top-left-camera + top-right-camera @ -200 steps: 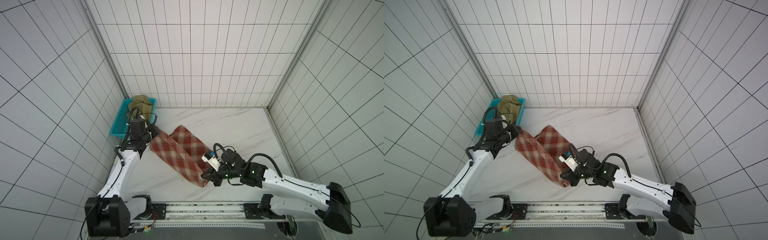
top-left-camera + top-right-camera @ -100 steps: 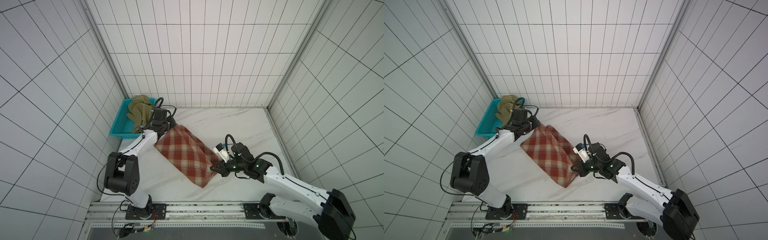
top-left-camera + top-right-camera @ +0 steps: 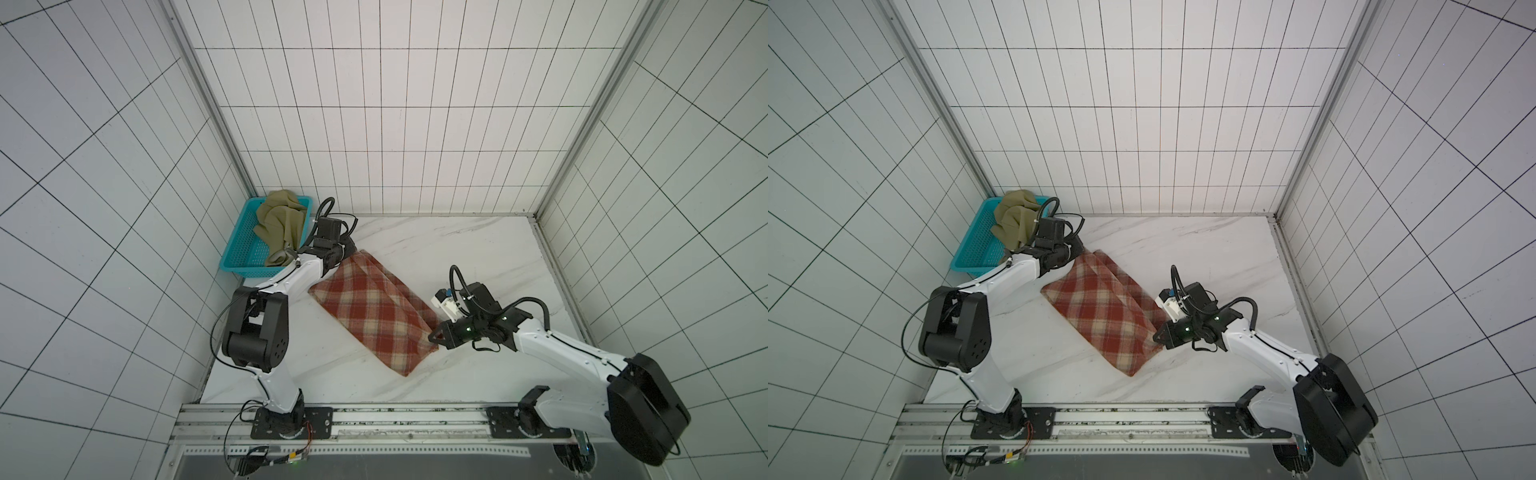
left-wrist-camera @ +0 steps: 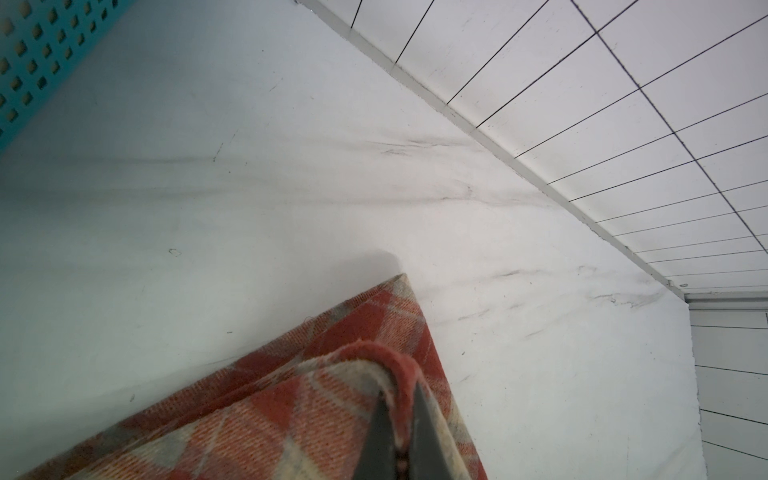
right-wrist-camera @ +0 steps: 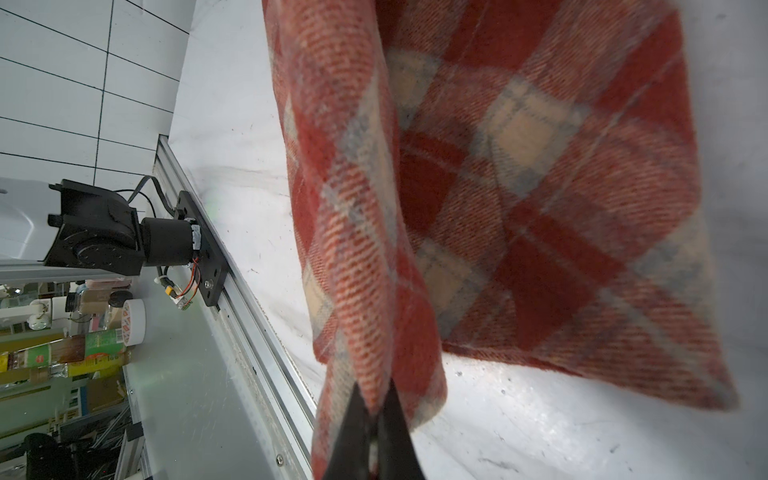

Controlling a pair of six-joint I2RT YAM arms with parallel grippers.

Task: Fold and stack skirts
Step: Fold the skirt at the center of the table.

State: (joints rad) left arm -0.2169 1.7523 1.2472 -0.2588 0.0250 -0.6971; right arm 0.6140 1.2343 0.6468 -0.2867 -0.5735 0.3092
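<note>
The red-rust and cream plaid skirt (image 3: 374,320) (image 3: 1104,318) lies folded on the white marble table, running diagonally from far left to near right. My left gripper (image 3: 353,254) (image 3: 1086,254) is shut on its far corner, and the left wrist view shows a fold of the plaid skirt (image 4: 291,415) pinched in the left gripper (image 4: 401,399). My right gripper (image 3: 432,337) (image 3: 1156,337) is shut on the near-right corner; the right wrist view shows the plaid skirt (image 5: 519,208) hanging slightly from the right gripper (image 5: 378,399). The olive-khaki skirt (image 3: 280,226) (image 3: 1013,218) lies crumpled in the basket.
The teal perforated basket (image 3: 245,259) (image 3: 971,255) (image 4: 33,62) stands at the far left corner, just behind my left arm. Tiled walls close in three sides. An aluminium rail (image 3: 395,415) (image 5: 232,291) runs along the front edge, with shelves of bottles beyond it.
My left gripper carried its corner from the left side toward the far middle, and my right gripper drew its corner to the right. The plaid skirt went from a V shape to one flat folded strip.
</note>
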